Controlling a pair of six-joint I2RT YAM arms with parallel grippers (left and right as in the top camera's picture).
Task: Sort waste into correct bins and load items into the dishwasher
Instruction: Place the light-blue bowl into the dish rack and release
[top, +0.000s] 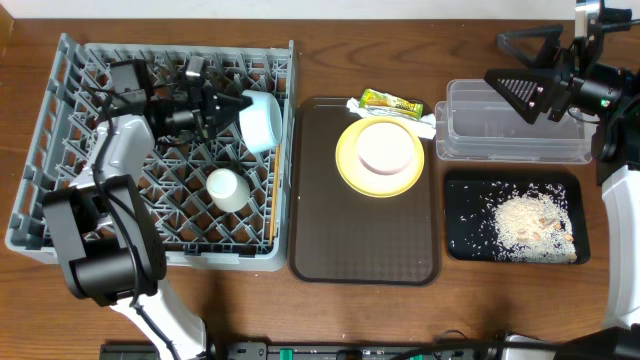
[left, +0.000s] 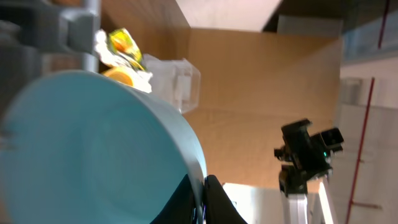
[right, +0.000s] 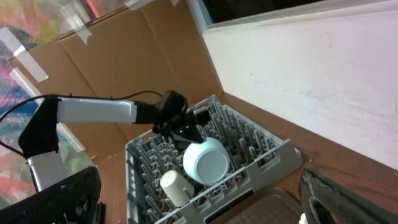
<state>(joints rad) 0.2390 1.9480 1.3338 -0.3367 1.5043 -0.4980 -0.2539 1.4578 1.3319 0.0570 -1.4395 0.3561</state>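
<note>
Grips light blue bowl (top: 262, 120) rim with left end effector (top: 222, 112), 2 o'clock of dish rack (top: 30, 170), right end effector (top: 525, 68) wide open, empty, by clear tub (top: 515, 142)

A blue bowl (top: 261, 120) is tilted on edge in the grey rack (top: 40, 130), beside a white cup (top: 226, 189) and chopsticks (top: 274, 190). A pink bowl (top: 389, 147) is set on the yellow plate (top: 346, 165). Rice (top: 530, 222) is heaped in the black tray (top: 460, 215).

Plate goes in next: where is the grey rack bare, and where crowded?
Free: the dish rack's front rows, between the white cup and the front wall. Crowded: the back right, where the left gripper holds the light blue bowl; chopsticks line the right wall.
</note>
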